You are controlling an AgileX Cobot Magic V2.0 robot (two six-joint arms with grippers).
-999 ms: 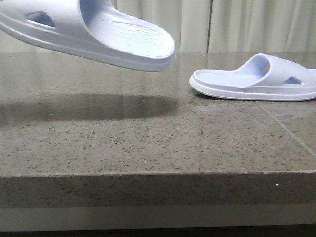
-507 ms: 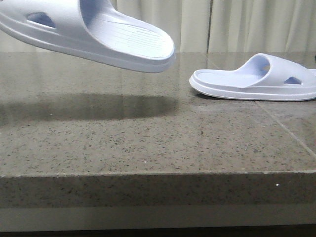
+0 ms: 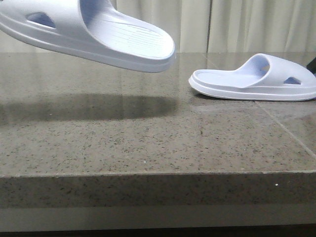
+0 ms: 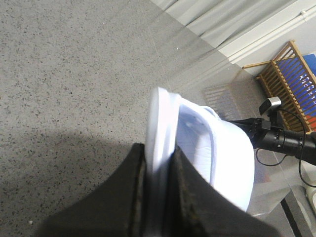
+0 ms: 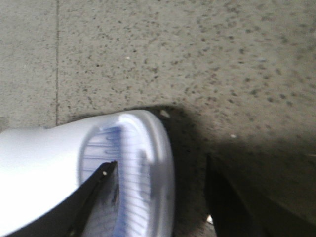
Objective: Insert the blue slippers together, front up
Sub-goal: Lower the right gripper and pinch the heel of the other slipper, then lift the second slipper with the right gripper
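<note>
Step in hand: one of the blue slippers is up in the air while its mate waits on the worktop (image 3: 148, 143); the pair is not yet joined.
Lifted slipper (image 3: 89, 32): hangs clear of the stone at the left of the front view, heel end tilted down toward the middle, its shadow lying below it.
Left gripper (image 4: 158, 197): its jaws are closed on the rim of the lifted slipper's sole, which runs up between the two dark fingers in the left wrist view.
Resting slipper (image 3: 256, 79): lies flat on the worktop at the right, sole down, strap toward the right edge, well apart from the lifted one.
Right gripper (image 5: 163, 197): hovers over one rounded end of the resting slipper, jaws spread, one finger (image 5: 94, 192) above the ribbed footbed and the other outside the rim; the picture is blurred, so whether a finger touches the foam is hard to say.
Next move, as a judgement: the right jaws likely need to close on that rim and raise the slipper, so the two can be brought together and nested with fronts up.
</note>
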